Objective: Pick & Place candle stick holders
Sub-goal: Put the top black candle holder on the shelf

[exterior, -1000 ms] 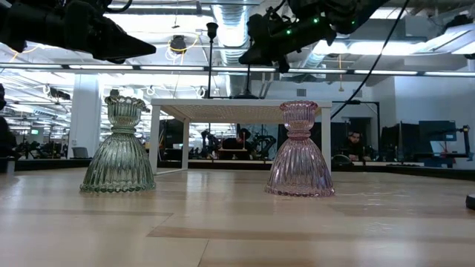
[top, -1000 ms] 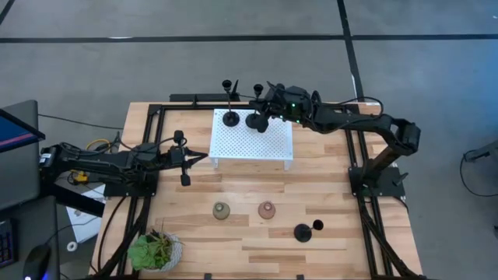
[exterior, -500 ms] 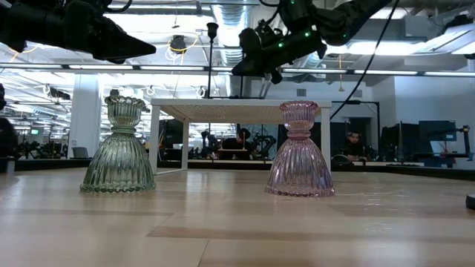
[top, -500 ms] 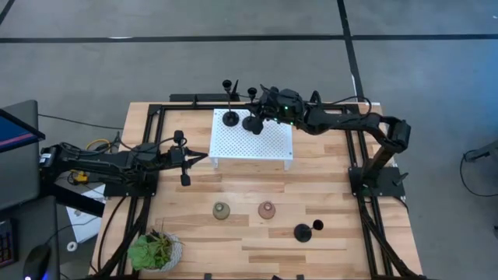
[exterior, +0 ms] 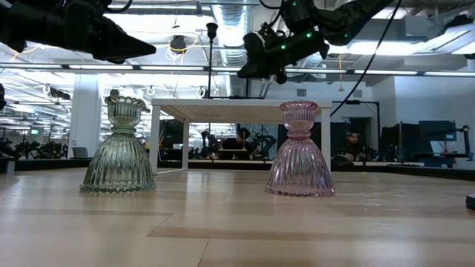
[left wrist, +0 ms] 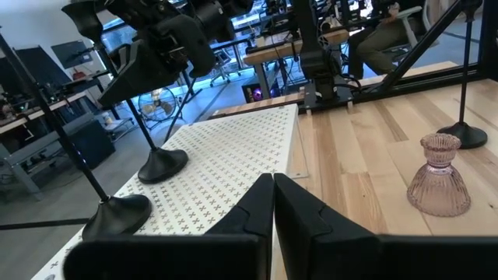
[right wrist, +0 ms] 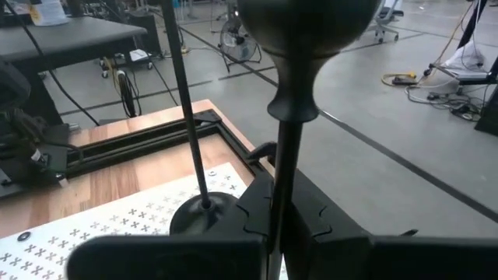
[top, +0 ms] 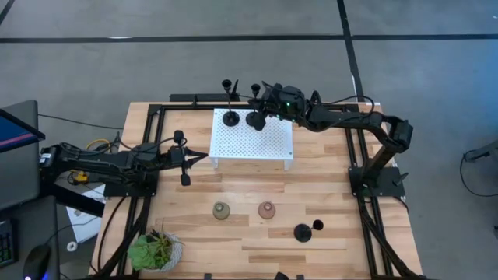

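Two slim black candle stick holders are on the white perforated platform (top: 251, 140). One (top: 231, 118) stands free on its disc base. My right gripper (top: 264, 105) is shut on the stem of the other (top: 255, 120). A third black holder (top: 302, 232) stands on its base on the table at the near right. The olive holder (top: 221, 210) and the pink holder (top: 267, 209) stand on their wide bottoms near the table's middle. My left gripper (top: 187, 158) is shut and empty, above the table left of the platform. My right gripper pinches the holder's thin stem (right wrist: 282, 183) between its two fingers, on the stem's upper part, a little below the top cup (right wrist: 307, 23). The fingers come about level from the table's right and lie across the stem. The disc base (left wrist: 162, 163) is down at the platform's top; the stem leans a little.
A leafy potted plant (top: 156, 250) stands at the table's near left corner. Black frame rails (top: 152, 148) run along the table's left, right and far sides. People and desks show in the room beyond the table.
My right gripper, shut on the black holder's stem, has gone a little down and toward the table's left, then a little back right. The holder's base has come down beside the free holder on the platform.
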### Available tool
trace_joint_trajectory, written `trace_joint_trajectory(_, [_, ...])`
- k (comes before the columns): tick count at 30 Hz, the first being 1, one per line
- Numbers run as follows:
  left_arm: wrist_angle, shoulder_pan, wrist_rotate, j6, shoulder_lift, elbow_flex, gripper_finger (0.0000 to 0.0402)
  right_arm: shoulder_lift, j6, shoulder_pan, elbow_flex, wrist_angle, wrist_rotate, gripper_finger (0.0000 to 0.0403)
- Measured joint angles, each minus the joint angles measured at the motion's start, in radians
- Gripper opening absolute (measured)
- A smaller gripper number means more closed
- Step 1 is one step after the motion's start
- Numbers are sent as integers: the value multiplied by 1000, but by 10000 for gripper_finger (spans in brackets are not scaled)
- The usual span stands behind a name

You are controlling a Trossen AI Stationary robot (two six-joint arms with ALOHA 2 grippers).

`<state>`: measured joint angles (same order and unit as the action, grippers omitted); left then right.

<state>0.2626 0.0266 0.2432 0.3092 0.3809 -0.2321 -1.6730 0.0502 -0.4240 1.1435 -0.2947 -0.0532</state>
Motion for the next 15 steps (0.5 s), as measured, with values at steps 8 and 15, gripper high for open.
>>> trace_joint_trajectory(8, [0, 0, 0, 0, 0, 0, 12, 0, 3, 0, 0, 4, 1, 19])
trace_joint_trajectory(15, [0, 0, 0, 0, 0, 0, 12, 0, -23, 1, 0, 6, 1, 69])
